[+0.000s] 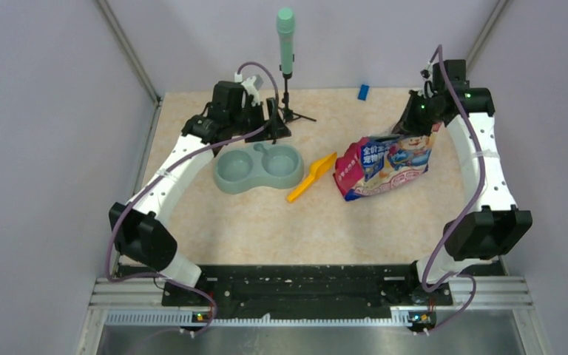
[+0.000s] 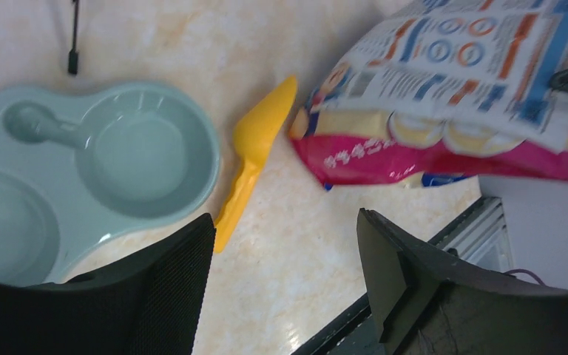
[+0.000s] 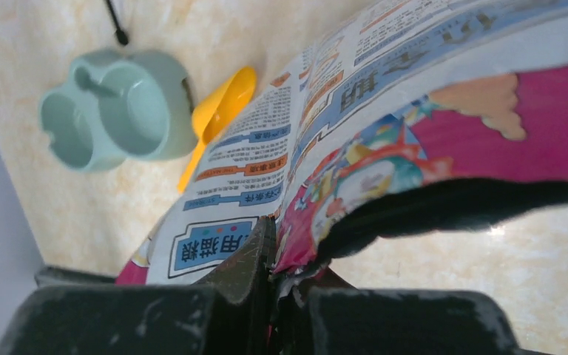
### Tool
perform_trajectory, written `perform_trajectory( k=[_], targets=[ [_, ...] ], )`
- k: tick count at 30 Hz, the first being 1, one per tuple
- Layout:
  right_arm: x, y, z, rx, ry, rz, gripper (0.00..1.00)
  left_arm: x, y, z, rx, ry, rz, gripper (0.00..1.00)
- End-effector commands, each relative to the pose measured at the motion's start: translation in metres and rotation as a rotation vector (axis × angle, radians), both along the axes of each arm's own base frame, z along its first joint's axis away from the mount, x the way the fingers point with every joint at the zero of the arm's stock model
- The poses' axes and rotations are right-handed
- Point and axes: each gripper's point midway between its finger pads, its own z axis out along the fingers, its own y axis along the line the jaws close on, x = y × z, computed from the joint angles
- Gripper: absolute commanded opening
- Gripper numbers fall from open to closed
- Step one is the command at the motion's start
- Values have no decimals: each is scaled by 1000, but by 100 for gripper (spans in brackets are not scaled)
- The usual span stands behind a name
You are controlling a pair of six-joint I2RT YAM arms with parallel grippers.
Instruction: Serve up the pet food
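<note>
1. Clamping the right end effector (image 3: 271,255) shut on the torn top edge of the glossy pink-and-blue bag (image 1: 384,164), at the far right of the table (image 1: 266,222).
2. Propping that bag up at a tilt, with its lower end reaching toward the near left.
3. Showing only a dark gap at the bag's mouth in the right wrist view. Keeping the pet food hidden from every view, so cannot tell where it is lying.
4. Holding the left end effector (image 2: 285,225) wide open and gripping nothing, at the far side of the teal double bowl (image 1: 225,181).
5. Sitting left of centre, that bowl, both wells showing bare plastic.
6. Lying between bowl and bag, the orange-yellow scoop (image 1: 312,177), with its handle just beside the bowl's right rim and its wide end pointing toward the bag.
</note>
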Motion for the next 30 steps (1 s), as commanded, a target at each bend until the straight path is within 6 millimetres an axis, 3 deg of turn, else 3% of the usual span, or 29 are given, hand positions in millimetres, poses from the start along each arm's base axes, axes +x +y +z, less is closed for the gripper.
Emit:
perform_trajectory(
  k=[1, 4, 9, 11, 12, 13, 15, 18, 22, 30],
  targets=[
    [-33, 48, 146, 130, -541, 346, 0, 9, -29, 58, -122, -90, -56, 74],
    [-56, 73, 143, 206, -544, 501, 0, 12, -45, 78, -192, -84, -94, 72],
    [-57, 78, 116, 124, -468, 514, 0, 12, -72, 88, -227, -79, -156, 71],
    [-50, 66, 103, 79, -406, 442, 55, 10, -84, 87, -234, -67, -179, 70],
    [-47, 61, 99, 56, -388, 411, 71, 9, -90, 87, -237, -63, -189, 70],
    [-45, 54, 97, 31, -373, 369, 80, 8, -96, 85, -237, -57, -198, 70],
    [-41, 41, 99, -15, -375, 291, 86, 5, -108, 85, -239, -61, -216, 70],
    [-41, 27, 111, -44, -399, 194, 88, 2, -123, 83, -236, -67, -242, 69],
    [-48, 16, 119, -19, -390, 66, 78, -9, -140, 90, -211, -101, -298, 67],
    [-57, 38, 89, 156, -300, 39, 64, -34, -164, 100, -172, -153, -410, 64]
  ],
)
